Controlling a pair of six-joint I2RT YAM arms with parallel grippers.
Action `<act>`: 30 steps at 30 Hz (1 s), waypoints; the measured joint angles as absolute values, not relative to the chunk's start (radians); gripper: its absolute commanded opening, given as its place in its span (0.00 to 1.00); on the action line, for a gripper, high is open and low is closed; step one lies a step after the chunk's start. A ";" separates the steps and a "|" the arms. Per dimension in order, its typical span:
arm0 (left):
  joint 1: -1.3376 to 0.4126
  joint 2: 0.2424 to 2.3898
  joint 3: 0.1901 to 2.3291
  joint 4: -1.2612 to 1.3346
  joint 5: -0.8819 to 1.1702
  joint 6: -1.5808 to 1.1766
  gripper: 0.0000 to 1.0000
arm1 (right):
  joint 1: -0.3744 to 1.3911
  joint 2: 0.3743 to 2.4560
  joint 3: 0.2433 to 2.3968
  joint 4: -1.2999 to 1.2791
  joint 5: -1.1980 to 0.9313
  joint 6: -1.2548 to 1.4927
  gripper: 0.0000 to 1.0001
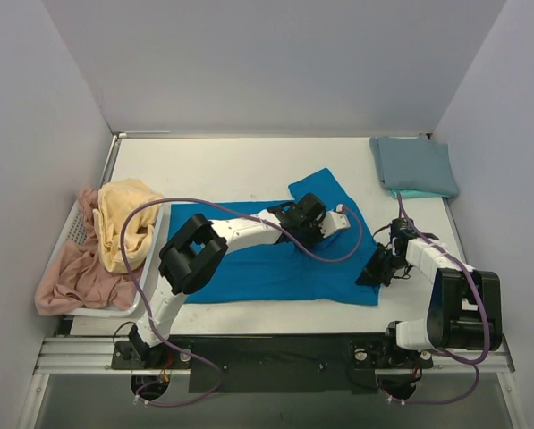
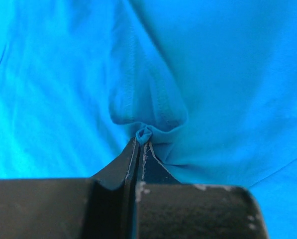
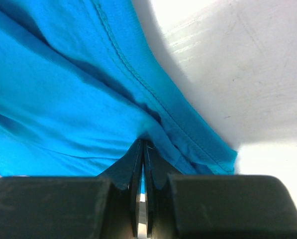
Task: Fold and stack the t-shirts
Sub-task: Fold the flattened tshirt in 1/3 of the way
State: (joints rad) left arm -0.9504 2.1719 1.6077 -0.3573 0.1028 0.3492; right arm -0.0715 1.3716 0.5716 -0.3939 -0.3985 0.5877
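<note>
A bright blue t-shirt [image 1: 267,259] lies spread across the middle of the table, one flap turned up at the far side. My left gripper [image 1: 304,217] is shut on a pinch of its cloth [image 2: 144,133] near the far right part. My right gripper [image 1: 374,273] is shut on the shirt's hemmed right edge [image 3: 183,134] near its front right corner. A dull teal t-shirt [image 1: 414,166] lies folded at the far right corner. A pale yellow-orange shirt [image 1: 123,222] and a dusty pink shirt [image 1: 70,273] are heaped at the left.
A white basket [image 1: 146,268] at the left edge holds the yellow and pink heap. Grey walls close in the table on the left, back and right. A purple cable loops from my left arm over the blue shirt.
</note>
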 measured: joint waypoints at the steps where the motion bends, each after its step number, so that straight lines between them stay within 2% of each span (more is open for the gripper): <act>1: -0.939 2.172 1.602 -0.348 0.092 0.329 0.00 | -0.072 1.373 0.572 -0.393 -0.402 0.588 0.00; 3: -0.925 2.171 1.600 -0.342 0.072 0.307 0.04 | -0.072 1.373 0.572 -0.392 -0.404 0.588 0.00; 9: -0.903 2.168 1.599 -0.348 0.031 0.243 0.30 | -0.072 1.385 0.575 -0.388 -0.418 0.595 0.00; 11: -0.896 2.165 1.599 -0.358 0.032 0.217 0.34 | -0.072 1.387 0.576 -0.389 -0.419 0.595 0.00; 17: -0.839 2.133 1.599 -0.407 0.049 0.144 0.38 | -0.072 1.387 0.587 -0.404 -0.404 0.594 0.00; 22: -0.767 2.093 1.608 -0.423 0.038 0.137 0.38 | -0.072 1.387 0.656 -0.480 -0.283 0.540 0.00; 26: -0.746 2.069 1.617 -0.469 0.077 0.189 0.37 | -0.068 1.377 0.760 -0.544 -0.230 0.491 0.10; 28: -0.751 2.036 1.604 -0.511 0.123 0.236 0.33 | -0.064 1.352 0.806 -0.573 -0.200 0.472 0.14; 29: -0.754 2.008 1.583 -0.529 0.144 0.264 0.31 | -0.065 1.329 0.819 -0.584 -0.187 0.467 0.20; 30: -0.756 1.969 1.548 -0.544 0.162 0.299 0.29 | -0.066 1.303 0.822 -0.593 -0.179 0.465 0.39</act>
State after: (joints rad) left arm -0.7559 1.9686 1.5478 -0.5442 0.1623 0.2993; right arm -0.0662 1.3025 0.8219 -0.5926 -0.1787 0.4652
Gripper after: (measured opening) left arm 0.337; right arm 0.124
